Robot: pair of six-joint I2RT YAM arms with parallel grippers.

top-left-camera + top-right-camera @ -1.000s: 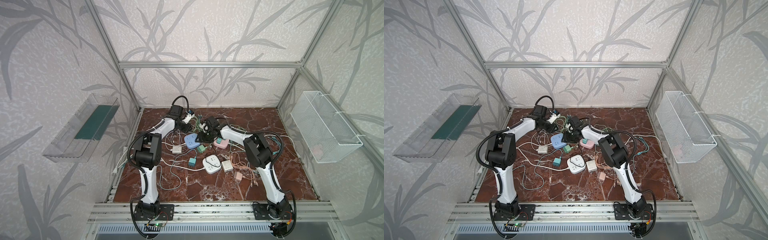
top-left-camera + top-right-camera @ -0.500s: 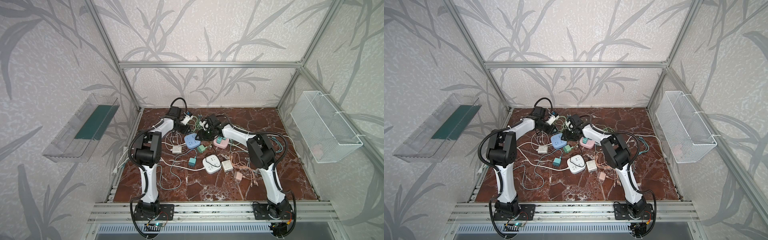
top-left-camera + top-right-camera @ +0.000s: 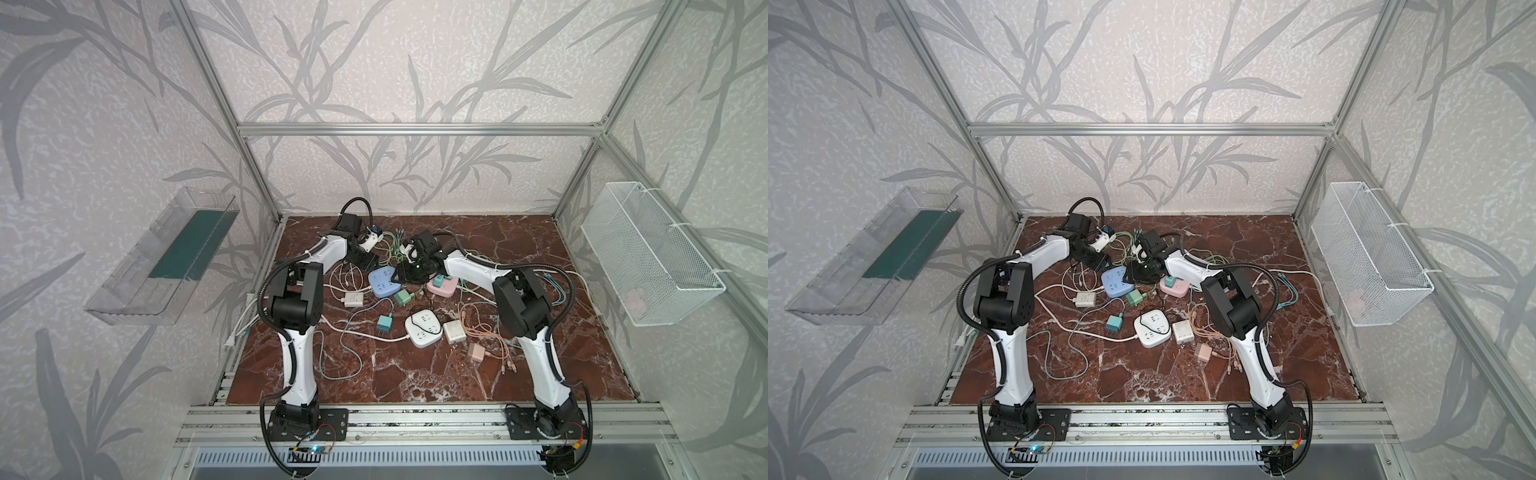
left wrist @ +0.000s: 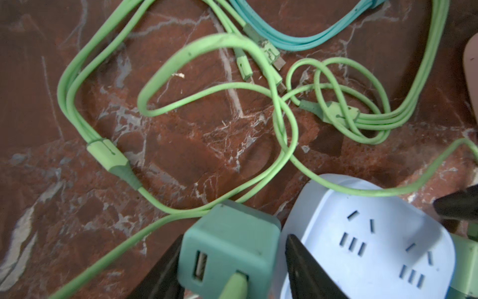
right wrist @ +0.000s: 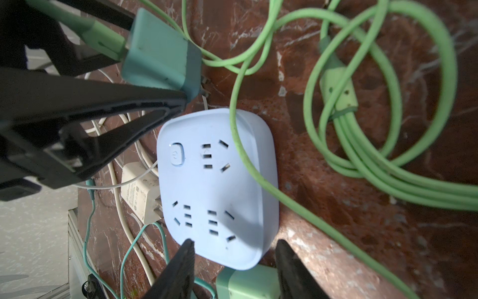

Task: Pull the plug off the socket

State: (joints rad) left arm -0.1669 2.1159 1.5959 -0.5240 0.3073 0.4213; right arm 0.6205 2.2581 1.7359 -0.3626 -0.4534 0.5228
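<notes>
- Plainly out of the blue socket (image 5: pixel 214 186): the teal plug (image 5: pixel 157 51), prongs bare, just beside the socket's button end. Resting on the table (image 3: pixel 540 257) or lifted, cannot tell.
- Carries a green cable (image 4: pixel 234 284) in one USB port, next to a second port.
- Sits between the fingers of the left gripper (image 4: pixel 234 236), which is released: jaws stand apart on either side of the plug, with a sliver of gap against one finger (image 4: pixel 302 264) in the left wrist view.
- Lies flat, that socket, in the table's rear half, left of its middle, with a strand of green cable draped across its face.
- Is straddled at the end away from the button by the right gripper (image 5: pixel 234 242): one finger (image 5: pixel 178 269) over a corner of the face, the other against the side wall. Clamped or merely resting, cannot tell.
- Has a mint charger (image 5: pixel 248 283) just beside that same end, and a white charger (image 5: pixel 139 186) just beside one long side.
- Farther out: a pink socket (image 3: pixel 442 286) near the right gripper, and a white socket (image 3: pixel 424 330) closer to the table's front edge, among loose cables.
</notes>
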